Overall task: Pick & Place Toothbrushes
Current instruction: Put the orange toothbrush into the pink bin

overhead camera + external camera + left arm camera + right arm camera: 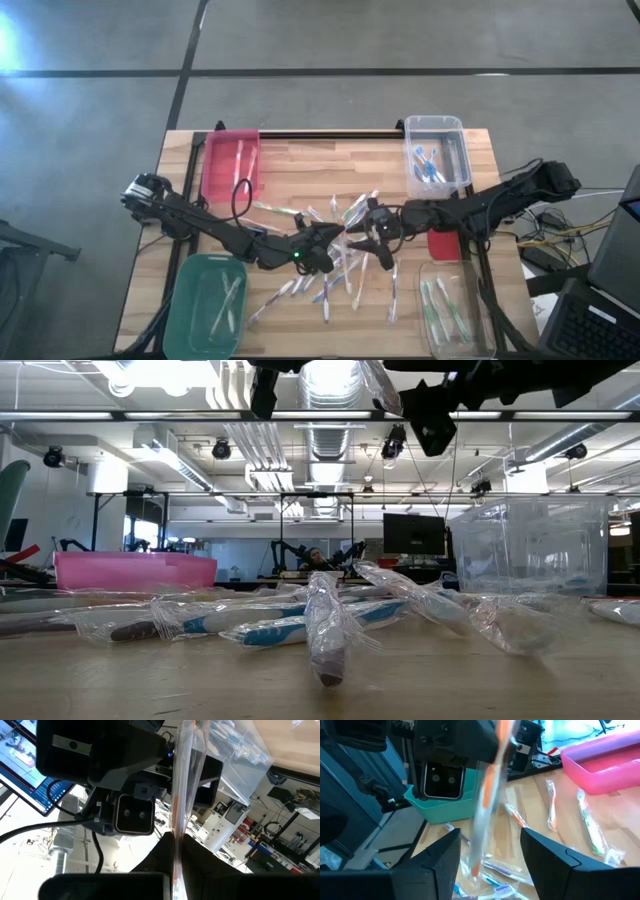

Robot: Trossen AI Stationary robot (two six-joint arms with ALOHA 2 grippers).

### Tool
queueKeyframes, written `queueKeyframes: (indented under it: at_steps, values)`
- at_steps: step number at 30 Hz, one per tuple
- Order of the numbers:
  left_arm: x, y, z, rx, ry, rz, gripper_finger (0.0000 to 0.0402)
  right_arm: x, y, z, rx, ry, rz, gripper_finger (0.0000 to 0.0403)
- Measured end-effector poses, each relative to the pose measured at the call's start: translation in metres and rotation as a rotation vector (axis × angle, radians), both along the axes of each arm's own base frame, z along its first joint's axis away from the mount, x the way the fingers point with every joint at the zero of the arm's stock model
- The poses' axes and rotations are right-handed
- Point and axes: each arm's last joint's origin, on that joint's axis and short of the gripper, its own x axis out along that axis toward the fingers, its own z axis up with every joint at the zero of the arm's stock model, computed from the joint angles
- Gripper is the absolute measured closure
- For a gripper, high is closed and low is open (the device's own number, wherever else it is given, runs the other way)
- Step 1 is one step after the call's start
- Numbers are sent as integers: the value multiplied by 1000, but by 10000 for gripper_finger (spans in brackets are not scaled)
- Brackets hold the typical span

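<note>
Handover step, mid-air over the middle of the desk (300, 165). Left gripper (176, 840) is clenched on a wrapped orange toothbrush (181, 780), the stick standing up out of its fingertips. Right gripper (490, 845) faces it, fingers spread wide with the brush (487, 805) hanging between them, touching neither side as far as I can see, so not yet gripping it. In the high view the left gripper (335, 240) and right gripper (365, 232) meet nose to nose.

Under and around them lies the loose pile (335, 275) of wrapped toothbrushes. Farther out from the left gripper: pink bin (231, 162) and green bin (210, 305). Out from the right gripper: clear bin (436, 155) with blue ones inside, and another clear bin (455, 310) with green ones.

Next, my guess: the right gripper closes on the brush and takes it from the left gripper.

Hard to tell: the brush's true colour through the wrapper, and which end is the bristles. Low view cuts both grippers off at the top edge.
</note>
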Motion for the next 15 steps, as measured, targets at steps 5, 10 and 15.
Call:
queueKeyframes:
  at_steps: [5, 10, 15]
  values:
    - [0, 0, -1, 0, 2, 1, 383, 11, 5, 5, 5, -7, 80, 208]
    - [0, 0, -1, 1, 4, 3, 383, 17, 6, 4, 4, 14, 93, 236]
    - [-1, 0, -2, 1, 5, 3, 383, 17, 6, 1, -1, 39, 93, 274]
